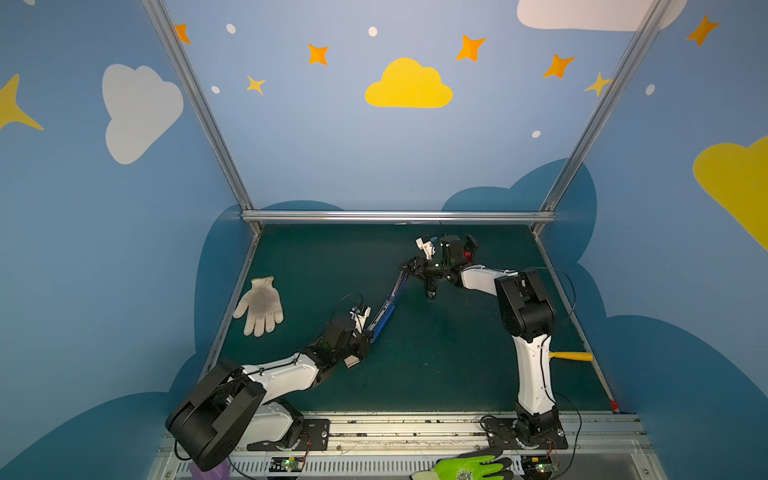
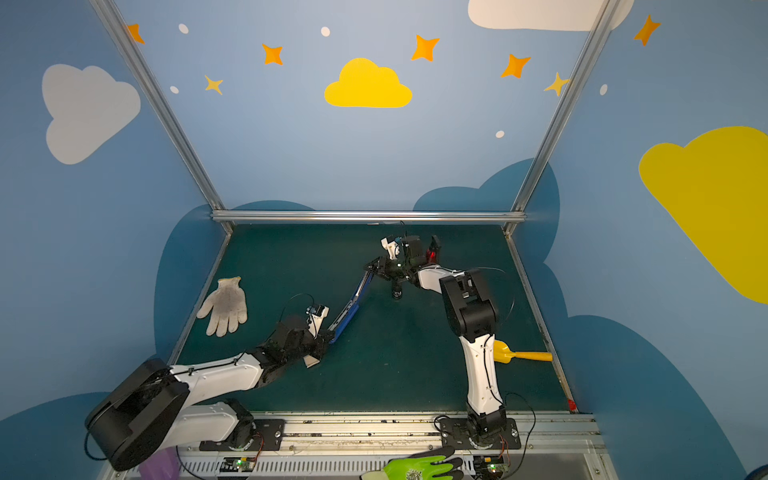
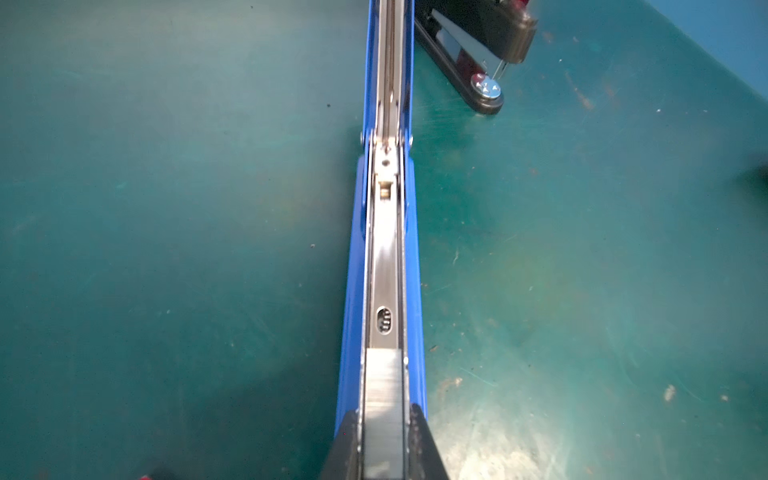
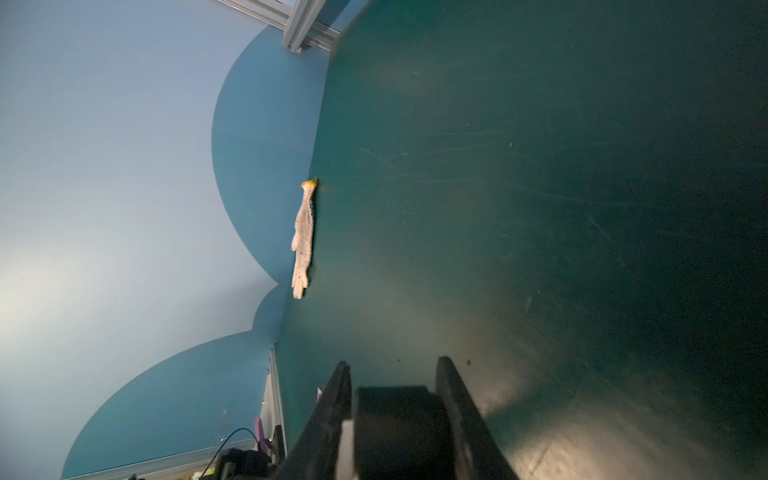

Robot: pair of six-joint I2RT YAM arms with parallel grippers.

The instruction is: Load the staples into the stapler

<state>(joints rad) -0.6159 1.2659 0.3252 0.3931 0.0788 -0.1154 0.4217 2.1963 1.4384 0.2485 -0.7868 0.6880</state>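
white knit glove (image 1: 259, 307) lies flat near the tabletop's left edge, well apart from everything else.
staples box (image 1: 352, 361) is front-left of the tabletop's centre, tucked under the left wrist. Only a pale tan corner shows.
left gripper (image 3: 384, 419): jaws narrow, pinched on the near end of the blue stapler (image 1: 388, 309).
The stapler is folded out long. It runs diagonally from the left gripper toward the back centre of the tabletop.
A black arm with chrome plate (image 3: 478, 62) sits just beside the stapler's far half. I can't tell if it's part of the stapler.
right gripper (image 4: 393, 365): jaws partly closed on a black block. In both top views it sits at the stapler's far end, but it isn't gripping that end.
yellow scoop (image 2: 519, 355) is at the right edge, partly behind the right arm.
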